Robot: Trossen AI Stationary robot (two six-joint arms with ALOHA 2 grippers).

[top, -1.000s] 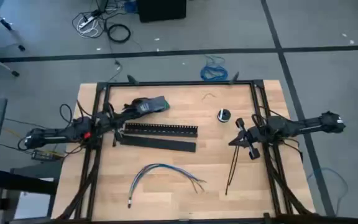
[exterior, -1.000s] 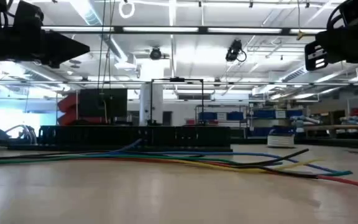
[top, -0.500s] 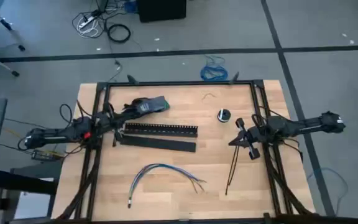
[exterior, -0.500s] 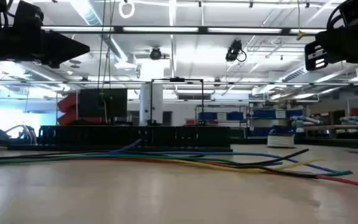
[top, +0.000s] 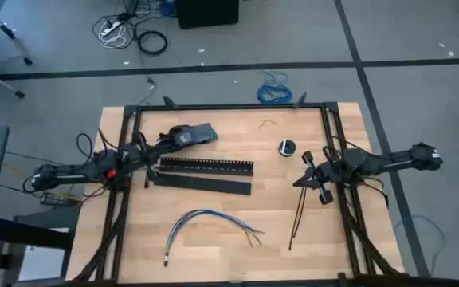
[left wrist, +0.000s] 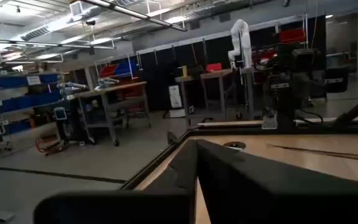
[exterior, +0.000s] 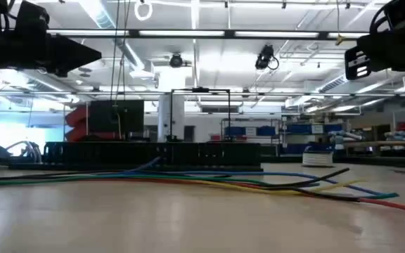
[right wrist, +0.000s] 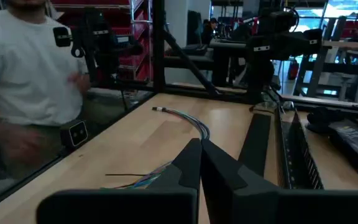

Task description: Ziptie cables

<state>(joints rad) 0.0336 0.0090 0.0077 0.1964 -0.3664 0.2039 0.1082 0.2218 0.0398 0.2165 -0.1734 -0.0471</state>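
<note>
Cables (top: 207, 224): arc of blue, green, yellow, red and black wires on the table (top: 237, 247), toward 6 o'clock of the board in the high view, splayed ends pointing to about 4 o'clock. A black and white band binds them at one end; nothing else touches them.

Zipties (top: 297, 215): two thin black strips lying close together at roughly 4 o'clock, well apart from the cables, running from near the right gripper down toward the table's near edge.

Right gripper (top: 315, 177): at 3 o'clock, raised above the upper ends of the zipties. Its wrist view shows the two dark fingers (right wrist: 191, 163) pressed together, nothing between them.

Left gripper (top: 196, 134): at about 10 o'clock, parked beyond the black slotted channel (top: 204, 174), clear of the task items. Fingers likewise closed together and empty in its own wrist view.

A person in a white shirt (right wrist: 27, 74) stands past the table edge.

Step in hand, as judged: the very start, no pickup yet. Next move likely calls for the right gripper to spread its fingers and drop onto one ziptie; the strip is thin and flat on the wood, so a clean pinch looks tricky.
</note>
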